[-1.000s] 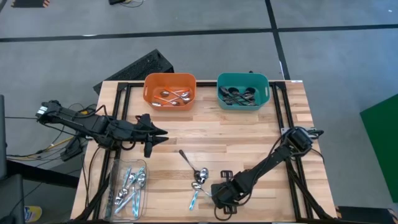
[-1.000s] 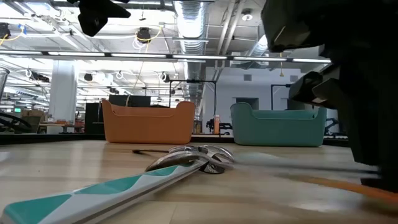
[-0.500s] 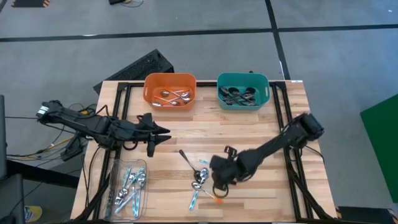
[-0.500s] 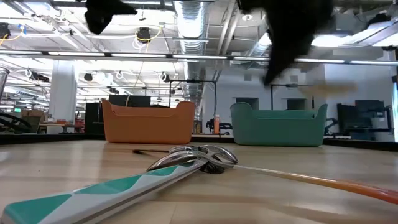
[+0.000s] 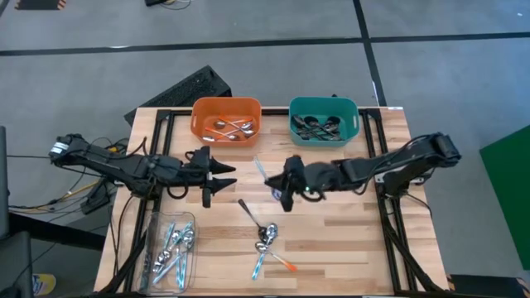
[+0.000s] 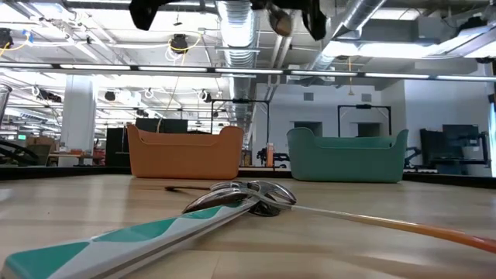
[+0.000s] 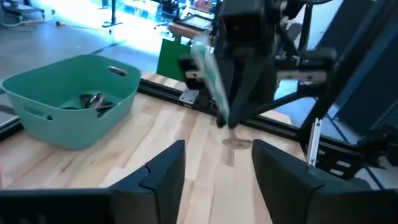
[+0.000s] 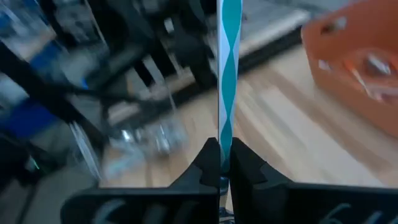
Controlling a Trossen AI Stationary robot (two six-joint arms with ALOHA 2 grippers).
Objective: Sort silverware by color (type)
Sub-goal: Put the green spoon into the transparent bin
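My right gripper [image 5: 280, 187] hangs over the middle of the table, shut on a spoon with a light-blue and white handle [image 5: 261, 170]. My left gripper [image 5: 222, 176] is open and faces it from the table's left, a short way off; in the left wrist view its fingers [image 7: 158, 177] frame the held spoon [image 7: 206, 70]. Several spoons lie flat on the boards nearer the near edge: a dark one [image 5: 247, 209], shiny bowls [image 5: 267, 235], a light-blue handle [image 5: 258, 266] and an orange handle [image 5: 285, 263]. My right gripper pinches the spoon's light-blue handle [image 8: 224, 134] between its two fingers [image 8: 208, 167], which lie across the handle. The handle runs up from the fingertips toward the far edge. The spoon is lifted clear of the table. Its bowl shows below the fingers.
An orange bin [image 5: 226, 121] with orange-handled spoons and a teal bin [image 5: 323, 122] with dark spoons stand at the far edge. A clear tray [image 5: 170, 249] of light-blue spoons sits at the near left corner. Black frame rails run along both table sides.
My right gripper has risen from the near edge of the table and swung toward the far edge and the centre, carrying the light-blue-handled spoon up off the boards. My left gripper has moved a little toward the table's right. The orange-handled spoon stays near the near edge.
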